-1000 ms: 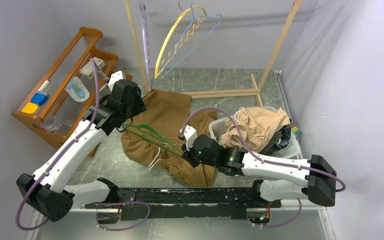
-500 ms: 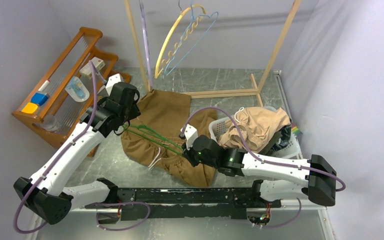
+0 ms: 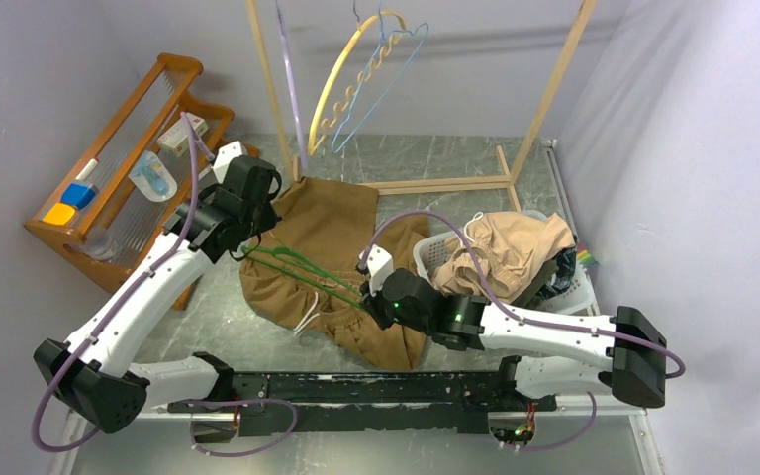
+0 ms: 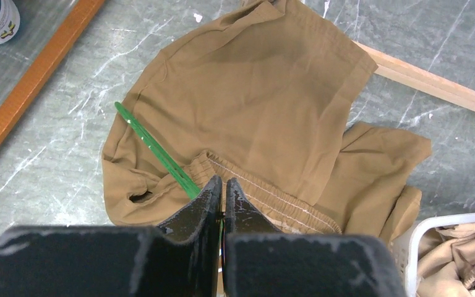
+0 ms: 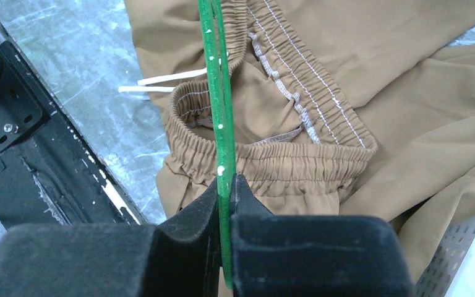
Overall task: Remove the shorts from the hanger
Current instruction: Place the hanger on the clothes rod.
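Observation:
The tan-brown shorts (image 3: 327, 237) lie crumpled on the table, their elastic waistband (image 5: 284, 158) lying under a green hanger (image 3: 302, 269). My left gripper (image 3: 250, 245) is at the hanger's far left end. In the left wrist view this gripper (image 4: 222, 182) is shut, with the green hanger (image 4: 154, 148) running below the fingers. My right gripper (image 3: 368, 297) is at the near right end of the hanger. The right wrist view shows it (image 5: 226, 179) shut on the green bar (image 5: 218, 93), just in front of the waistband. The white drawstring (image 5: 167, 77) trails to the left.
A white basket (image 3: 421, 255) on the right holds light beige shorts (image 3: 510, 247) over a dark garment. A wooden clothes rack (image 3: 435, 183) stands behind, with yellow and blue hangers (image 3: 356, 79) on it. An orange wooden shelf (image 3: 129, 148) is at the left, and a black base rail (image 3: 376, 386) runs along the near edge.
My left gripper's jaws have closed above the hanger's left end, and the arm has shifted slightly. The right gripper has kept its grip and place.

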Motion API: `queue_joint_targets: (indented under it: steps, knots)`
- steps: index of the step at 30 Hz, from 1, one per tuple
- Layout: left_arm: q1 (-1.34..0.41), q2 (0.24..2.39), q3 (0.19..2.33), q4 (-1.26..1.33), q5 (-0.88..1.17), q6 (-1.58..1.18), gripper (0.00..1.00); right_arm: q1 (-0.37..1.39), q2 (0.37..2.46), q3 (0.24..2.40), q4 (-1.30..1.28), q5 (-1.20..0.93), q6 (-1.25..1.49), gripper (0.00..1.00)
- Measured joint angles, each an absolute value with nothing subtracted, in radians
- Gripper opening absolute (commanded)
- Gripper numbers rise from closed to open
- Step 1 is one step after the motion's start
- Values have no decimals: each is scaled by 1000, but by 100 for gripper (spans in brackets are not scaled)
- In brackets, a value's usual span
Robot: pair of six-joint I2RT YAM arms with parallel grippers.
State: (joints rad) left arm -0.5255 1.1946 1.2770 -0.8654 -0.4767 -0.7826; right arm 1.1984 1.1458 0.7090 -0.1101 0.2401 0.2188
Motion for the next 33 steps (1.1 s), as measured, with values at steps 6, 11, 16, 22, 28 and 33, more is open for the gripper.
queue_joint_targets:
  steps: [6, 11, 16, 22, 28, 33]
  knots:
    - [-525, 1214, 1330, -901, -487, -839, 8, 1253, 1131, 694, -61, 280, 223, 0]
    - [-525, 1265, 1392, -968, -502, -885, 23, 1317, 1069, 638, 48, 305, 199, 0]
    - [-525, 1242, 1377, -955, -508, -885, 61, 1324, 1017, 609, 59, 279, 189, 0]
    - [-525, 1065, 1299, -857, -449, -853, 76, 1324, 1031, 610, 23, 246, 215, 0]
    - [-525, 997, 1288, -815, -445, -844, 81, 1315, 954, 581, 17, 273, 289, 0]
    - [-525, 899, 1178, -783, -453, -845, 82, 1256, 865, 556, 3, 289, 345, 0]
